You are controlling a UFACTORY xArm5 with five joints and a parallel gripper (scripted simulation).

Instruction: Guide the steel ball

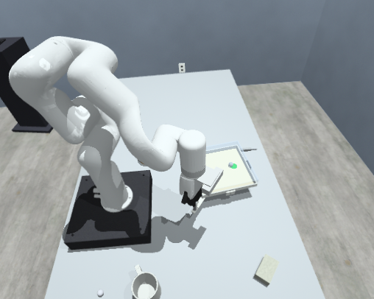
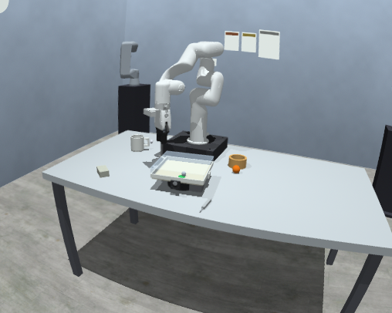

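My white arm rises from its black base [image 1: 143,177], arches high, then folds down so the wrist points straight at the desk [image 1: 216,107]. My jaws [image 1: 191,200] are clamped part-way on a handle at the near corner of the clear-lidded plate [image 1: 246,180], which sits tilted on its stand. Inside, the steel ball [image 1: 230,165] rests touching the green printed spot [image 1: 234,166], near the plate's middle
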